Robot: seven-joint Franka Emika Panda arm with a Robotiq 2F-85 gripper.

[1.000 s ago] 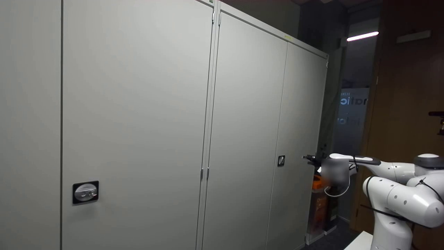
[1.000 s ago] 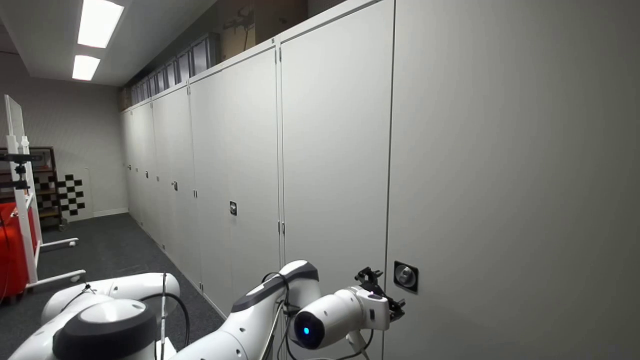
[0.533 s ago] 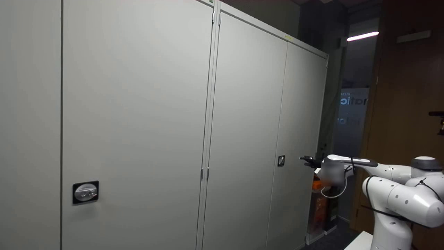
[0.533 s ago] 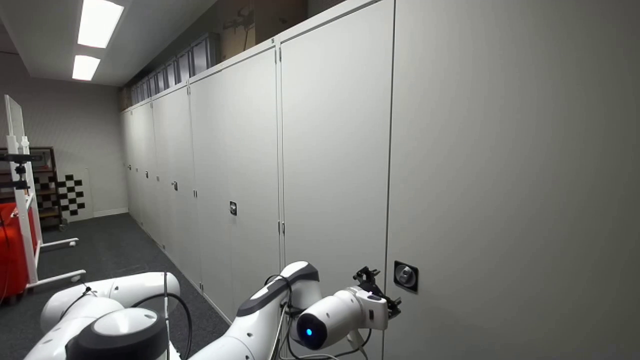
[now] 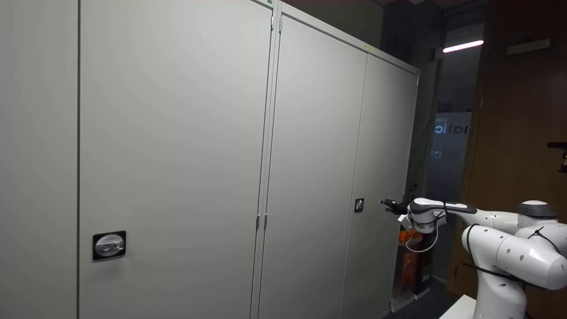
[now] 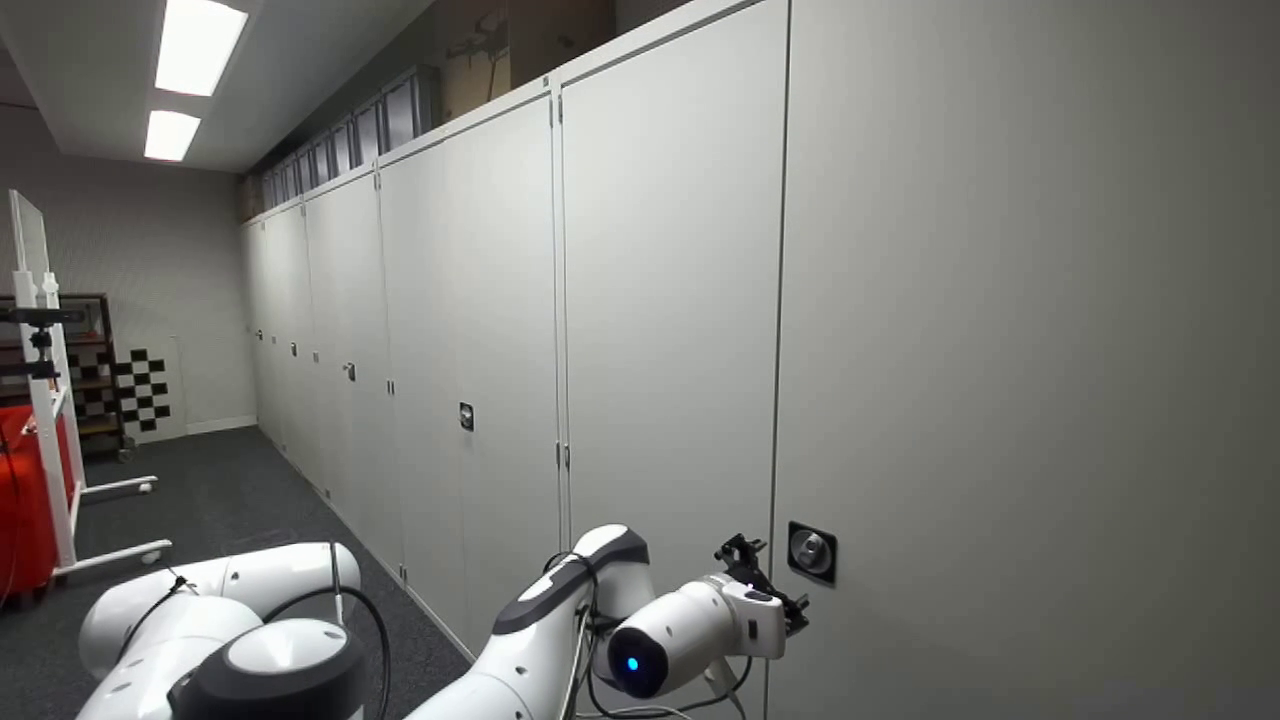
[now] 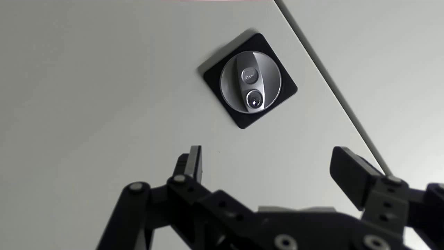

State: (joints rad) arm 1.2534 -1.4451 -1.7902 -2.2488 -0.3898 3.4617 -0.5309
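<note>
Tall pale grey metal cabinets (image 6: 680, 250): jaws wide, nothing gripped

Flat doors (image 6: 1000, 300) fill both exterior views, and one carries a round silver metal turn handle (image 7: 250, 82) on a square black plate (image 7: 242, 119). That plate sits just beside the door's seam-side edge, well below its top edge. Turned toward it is a black two-fingered gripper (image 7: 267, 154), its fingers (image 7: 195, 161) spread wide with nothing between them, apart from the handle.

Pushed straight in from here, the fingertips could meet bare door or the plate's rim instead of the handle: in the wrist view the handle lies beyond the gap and a little off its centre line, and how far the tips stand off cannot be told. The finger (image 7: 350, 173) nearest the dark seam (image 7: 322, 71) might catch at the door's edge. Even a good pinch could slide off, because the handle's raised bar (image 7: 247, 62) looks shallow and smooth.

Outward from the door is where the handle's face points. Its long axis is the bar, nearly upright in the wrist view, almost square across the line between the fingers, with the round keyhole (image 7: 255, 100) end toward the gripper. Against the seam the bar slants: its upper end appears to tip away in both exterior views.
</note>
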